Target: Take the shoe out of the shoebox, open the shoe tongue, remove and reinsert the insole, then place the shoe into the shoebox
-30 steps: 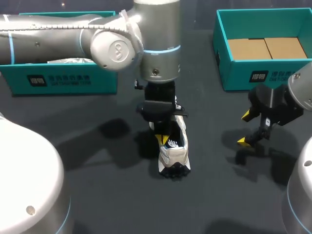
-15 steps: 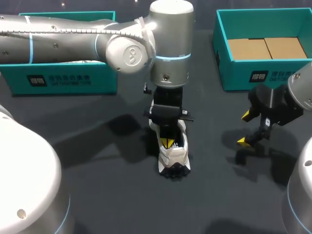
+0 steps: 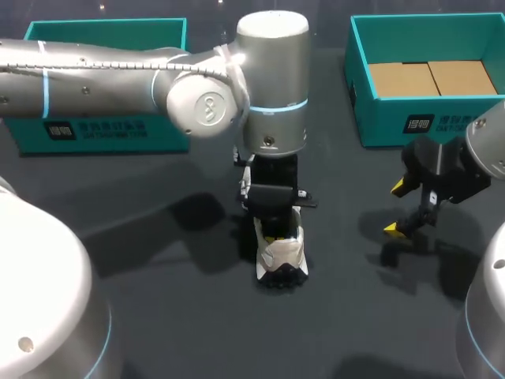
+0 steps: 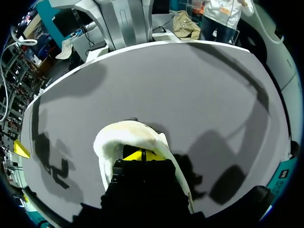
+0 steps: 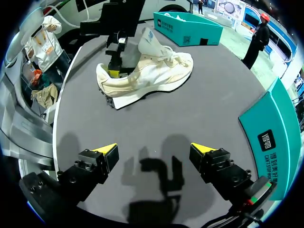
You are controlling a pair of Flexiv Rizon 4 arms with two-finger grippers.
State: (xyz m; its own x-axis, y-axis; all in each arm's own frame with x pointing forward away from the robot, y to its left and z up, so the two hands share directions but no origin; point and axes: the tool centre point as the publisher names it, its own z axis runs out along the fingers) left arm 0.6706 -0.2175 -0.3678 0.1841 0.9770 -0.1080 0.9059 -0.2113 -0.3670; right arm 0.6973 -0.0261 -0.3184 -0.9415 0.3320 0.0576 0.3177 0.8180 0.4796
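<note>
A cream and white shoe (image 3: 282, 254) stands upright on the dark table at the middle. My left arm comes in from the left and holds its gripper (image 3: 272, 230) down inside the shoe's opening. In the left wrist view the yellow tips of the left gripper (image 4: 142, 155) sit together, shut, inside the shoe's collar (image 4: 107, 142); what lies under them is hidden. The right wrist view shows the shoe (image 5: 152, 71) side-on with the left gripper (image 5: 113, 72) in its heel end. My right gripper (image 3: 396, 208) hangs open to the shoe's right with nothing between its fingers (image 5: 154, 149).
A teal shoebox (image 3: 102, 130) stands at the back left, partly behind my left arm. A second teal shoebox (image 3: 394, 122) with brown cardboard inside stands at the back right, just behind my right gripper, its wall (image 5: 270, 137) close beside it.
My left arm has shifted a little right and lowered its gripper deeper into the shoe, so its yellow tips show less. The shoe and the right arm have stayed put.
</note>
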